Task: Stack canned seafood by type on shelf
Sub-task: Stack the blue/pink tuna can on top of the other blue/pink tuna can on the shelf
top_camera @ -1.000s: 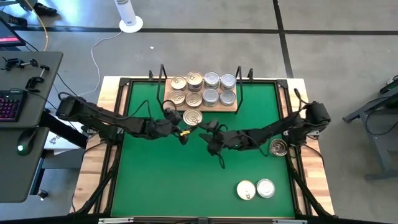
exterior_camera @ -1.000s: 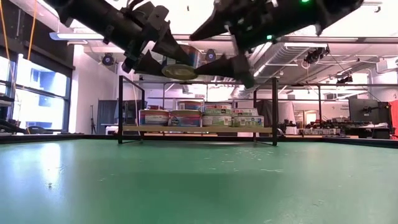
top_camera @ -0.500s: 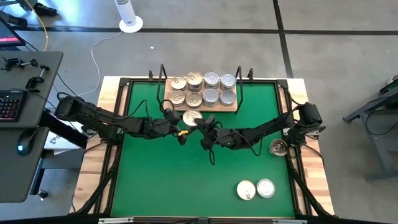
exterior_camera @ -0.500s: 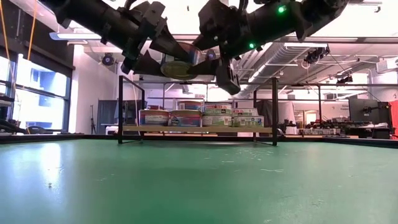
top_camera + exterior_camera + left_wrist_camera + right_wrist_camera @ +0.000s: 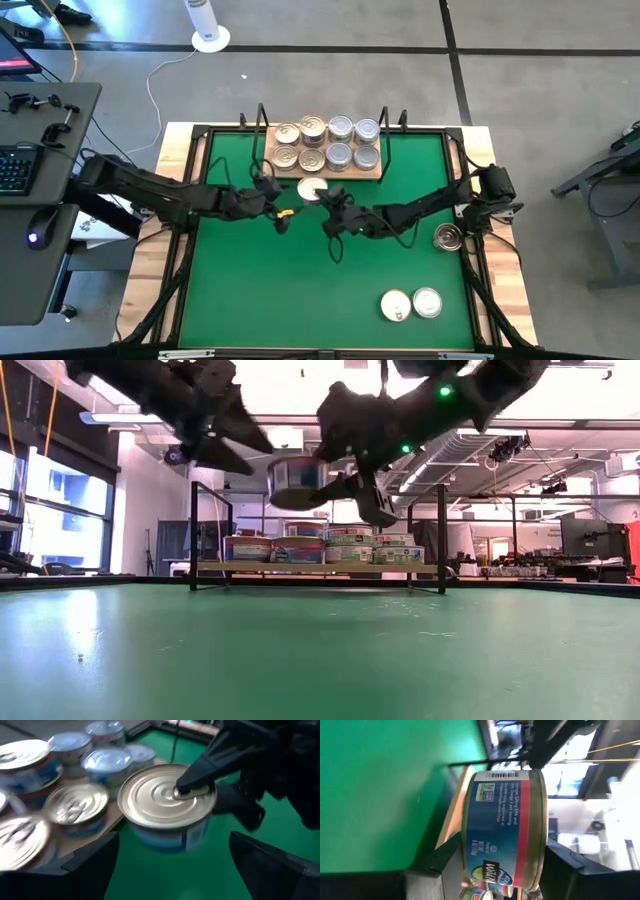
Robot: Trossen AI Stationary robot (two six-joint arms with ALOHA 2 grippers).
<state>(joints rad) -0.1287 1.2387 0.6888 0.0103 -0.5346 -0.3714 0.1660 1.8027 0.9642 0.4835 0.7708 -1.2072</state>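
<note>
High view: 8 tins on shelf

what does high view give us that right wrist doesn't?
Only the high view: the whole green mat, the left claw standing open beside the held can, three loose cans, two near the front edge and one at the right rim, and the eight cans on the shelf.

Only the right wrist view: the can's blue and red label with barcode.

Both: the can gripped top and bottom by the right claw.
</note>
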